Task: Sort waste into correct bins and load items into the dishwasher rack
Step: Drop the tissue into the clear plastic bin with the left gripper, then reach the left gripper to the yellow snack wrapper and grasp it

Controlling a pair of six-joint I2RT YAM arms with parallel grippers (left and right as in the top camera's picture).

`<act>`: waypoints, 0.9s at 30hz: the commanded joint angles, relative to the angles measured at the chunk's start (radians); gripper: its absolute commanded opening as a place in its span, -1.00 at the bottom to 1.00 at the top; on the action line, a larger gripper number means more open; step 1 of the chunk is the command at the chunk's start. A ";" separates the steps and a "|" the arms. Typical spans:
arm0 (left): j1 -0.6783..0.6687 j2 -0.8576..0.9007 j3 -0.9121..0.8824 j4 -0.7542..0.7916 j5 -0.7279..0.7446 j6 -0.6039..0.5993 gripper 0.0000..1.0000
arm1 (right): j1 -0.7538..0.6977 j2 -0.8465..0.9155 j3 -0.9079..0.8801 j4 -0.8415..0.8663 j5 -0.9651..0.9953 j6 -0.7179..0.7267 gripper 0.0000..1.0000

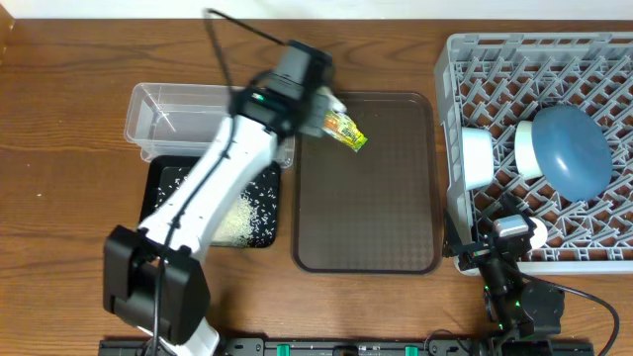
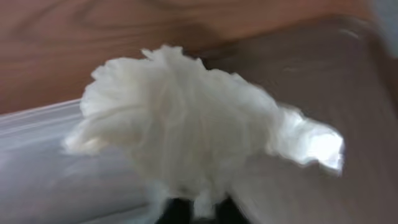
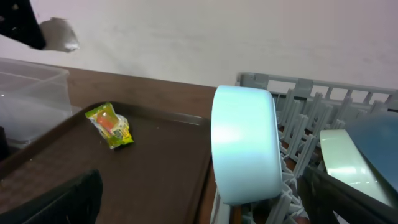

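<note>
Crumpled white tissue (image 2: 180,124) fills the view, pinched in my left jaws; clear tub (image 2: 37,162) just below them, likely its bin; my right jaws stand wide, empty.

Wood table (image 1: 59,148), brown grain running left-right. Four things sit directly on it:
- clear tub (image 1: 148,109), back left
- black tray (image 1: 150,198), right in front of the tub; touching or a hair apart, can't tell, the arm covers part of the seam
- brown tray (image 1: 376,218), centre, its left edge just beside both of those
- rack (image 1: 465,59), right side, cut off by the frame's right edge, with a thin strip of wood between it and the brown tray
</note>
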 commanded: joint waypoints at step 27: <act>-0.163 0.306 -0.025 0.197 0.111 0.124 0.38 | -0.014 -0.004 -0.004 0.000 -0.004 0.010 0.99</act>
